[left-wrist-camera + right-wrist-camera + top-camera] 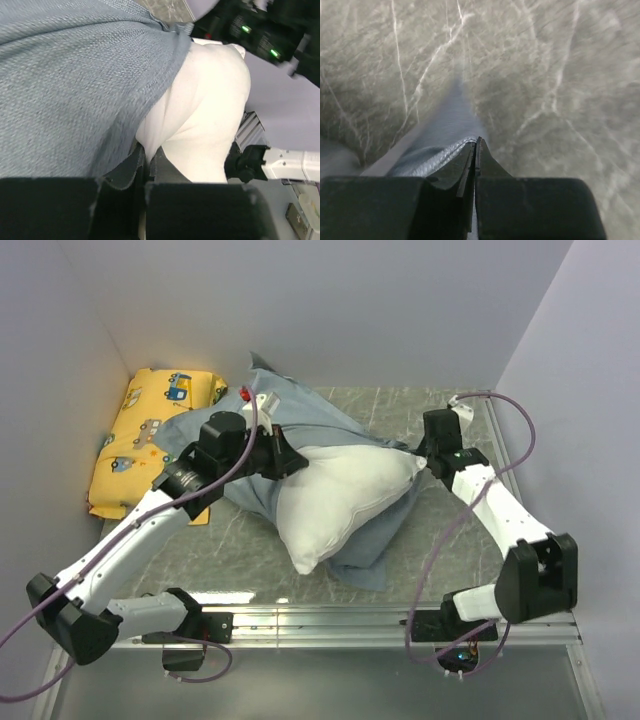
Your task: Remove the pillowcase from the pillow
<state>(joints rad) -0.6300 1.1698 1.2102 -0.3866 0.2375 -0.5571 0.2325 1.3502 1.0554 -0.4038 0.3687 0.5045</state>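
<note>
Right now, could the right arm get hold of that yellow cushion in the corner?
Probably not. The yellow cushion lies by the wall beyond the left arm, with the pillow also between, and the right gripper is shut on the pillowcase.

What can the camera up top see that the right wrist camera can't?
Only the top view shows the white pillow, the yellow cushion, and the left arm and right arm whole. Only the right wrist view shows, close up, the right tool shut on a fold of the grey-blue pillowcase. Both show the pillowcase and the marbled table.
</note>
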